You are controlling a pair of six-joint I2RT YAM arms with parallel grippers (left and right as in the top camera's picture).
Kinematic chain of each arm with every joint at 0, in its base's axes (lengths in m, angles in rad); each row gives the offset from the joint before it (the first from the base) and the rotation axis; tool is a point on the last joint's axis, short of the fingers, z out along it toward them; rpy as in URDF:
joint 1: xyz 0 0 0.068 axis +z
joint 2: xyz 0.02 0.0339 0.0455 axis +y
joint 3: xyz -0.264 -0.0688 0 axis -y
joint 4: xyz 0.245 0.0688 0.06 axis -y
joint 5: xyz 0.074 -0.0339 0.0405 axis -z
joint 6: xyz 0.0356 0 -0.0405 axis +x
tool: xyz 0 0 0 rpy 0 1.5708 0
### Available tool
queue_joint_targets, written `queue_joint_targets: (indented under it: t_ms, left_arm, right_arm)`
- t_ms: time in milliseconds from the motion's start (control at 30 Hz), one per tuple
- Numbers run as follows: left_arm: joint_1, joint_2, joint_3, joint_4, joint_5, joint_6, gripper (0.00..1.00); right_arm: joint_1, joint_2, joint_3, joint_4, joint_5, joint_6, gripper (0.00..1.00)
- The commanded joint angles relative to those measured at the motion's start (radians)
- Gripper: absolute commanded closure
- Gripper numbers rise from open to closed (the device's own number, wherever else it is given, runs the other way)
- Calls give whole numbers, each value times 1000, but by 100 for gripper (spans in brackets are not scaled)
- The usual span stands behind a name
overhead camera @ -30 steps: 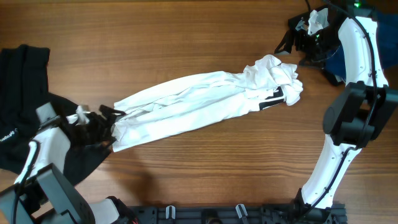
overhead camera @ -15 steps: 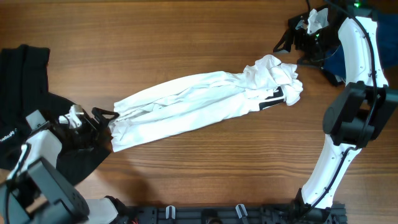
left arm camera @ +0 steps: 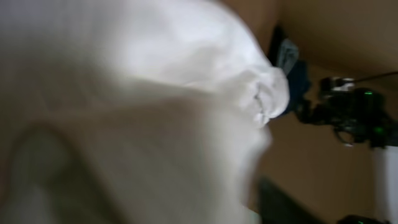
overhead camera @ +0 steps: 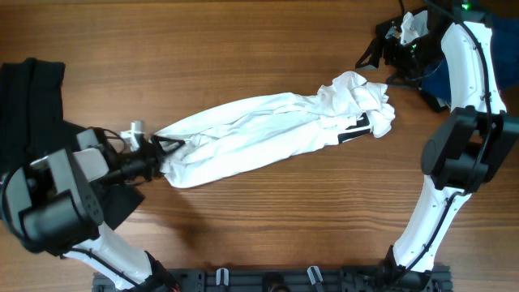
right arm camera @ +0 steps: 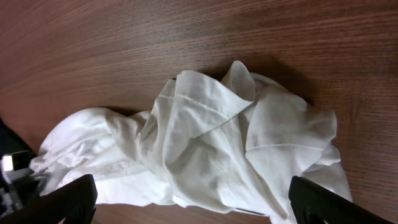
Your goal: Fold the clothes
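Overhead, left claw point(overhead camera: 162, 147) meets one end of the T-shirt point(overhead camera: 251, 134), grip unclear; right claw point(overhead camera: 371, 50) spread, empty.

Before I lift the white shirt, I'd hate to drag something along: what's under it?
Bare wooden table shows along the edges of the white shirt; a black strip shows at the edge of its bunched end. Whatever lies under the cloth itself, especially its bunched end, is covered.

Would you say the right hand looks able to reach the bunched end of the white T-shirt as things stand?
Probably yes: the right hand hangs open, pointed at the bunched end of the white T-shirt, with nothing between them.
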Motion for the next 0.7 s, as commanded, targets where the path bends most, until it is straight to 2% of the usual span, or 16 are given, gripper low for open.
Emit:
queue_joint_targets:
  t_ms: [0,167,367,467,667]
  left_arm:
    - [-26,34,-25,-1,-97,-15,96]
    - [-7,29,-24,-2,-57,-57,96]
    - [93,-52,-24,-21,-56,-66,96]
    - [106,-151,-24,-25,-54,-69,96]
    - [105,-366,-24,-44,-130,-164,96]
  right_arm:
    - [2,-24,21,-3,-27,-9,0]
    - [1,-24,21,-6,-27,5,0]
    - [2,-24,21,-13,-27,6,0]
    - [5,-24,21,-14,-27,6,0]
    - [29,-24,21,-12,-27,6,0]
